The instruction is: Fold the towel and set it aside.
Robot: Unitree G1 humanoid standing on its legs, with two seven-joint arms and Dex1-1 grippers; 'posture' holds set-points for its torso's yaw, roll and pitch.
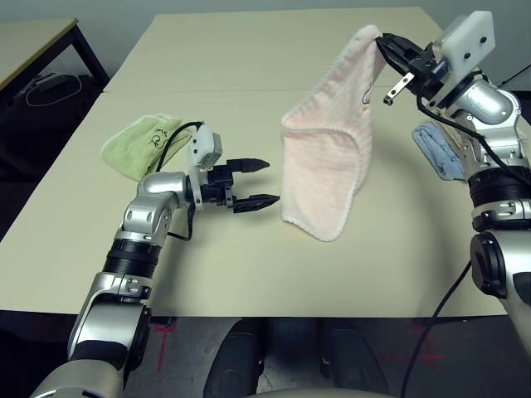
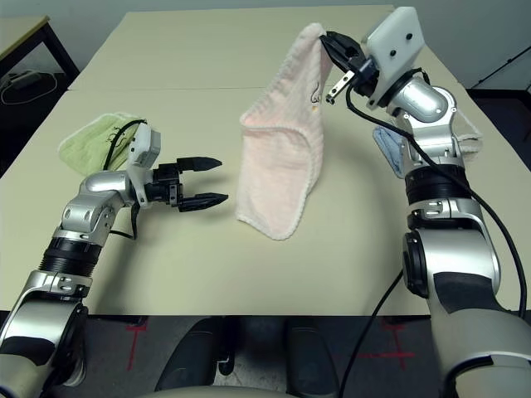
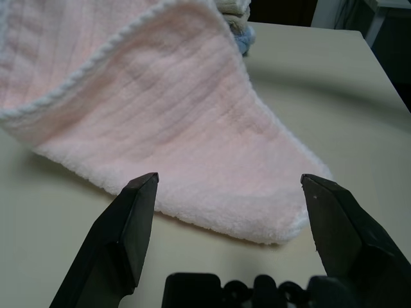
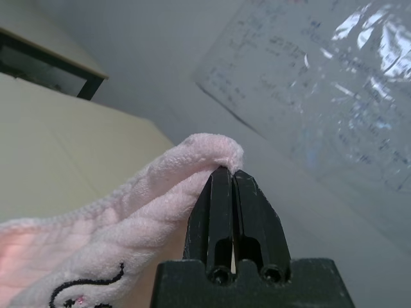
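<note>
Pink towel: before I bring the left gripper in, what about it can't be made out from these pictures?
- The towel's embroidered script: too small in the head views, cut off by the bottom edge in the right wrist view.
- Its far layer: hidden behind the near layer.
- Whether its low tip touches the table: cannot tell.
- The blue towel: mostly hidden behind the right gripper's arm.
- The left gripper stands open, short of the towel.

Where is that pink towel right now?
The pink towel hangs over the middle of the table, pinched at a top corner by the right gripper; the left gripper waits open beside it.
</note>
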